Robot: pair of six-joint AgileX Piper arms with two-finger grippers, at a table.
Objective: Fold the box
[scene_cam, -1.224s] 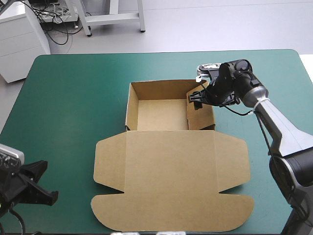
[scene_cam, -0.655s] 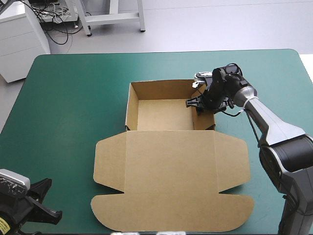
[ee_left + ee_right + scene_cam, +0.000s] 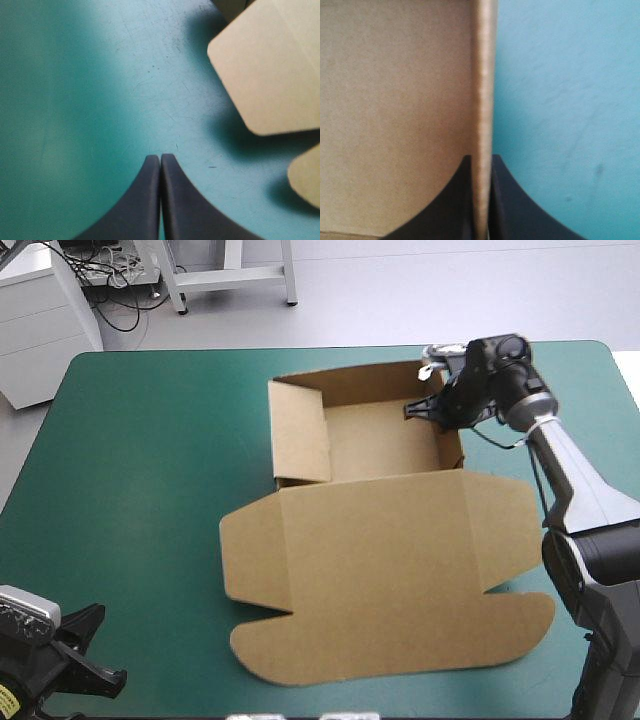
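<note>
The brown box (image 3: 380, 540) lies mid-table as an open tray at the far side, with its lid flat toward the front. My right gripper (image 3: 427, 408) is at the tray's right wall (image 3: 450, 445). In the right wrist view its black fingers (image 3: 462, 200) pinch the wall's edge (image 3: 482, 75) and are all but shut on it. The tray's left wall (image 3: 300, 435) leans inward. My left gripper (image 3: 100, 675) is well above the table's front left corner. There it is shut on nothing (image 3: 160, 157), with the lid's rounded flap (image 3: 270, 65) ahead and to one side.
The table's far right corner (image 3: 600, 348) is close behind my right arm. The lid's front flap (image 3: 400, 660) reaches near the table's front edge. Teal-green cover (image 3: 130, 460) stretches left of the box.
My right gripper has shut on the tray's right wall. The whole box has slid right and turned slightly. The tray's left wall now tips inward. The left arm has stayed put since just before.
</note>
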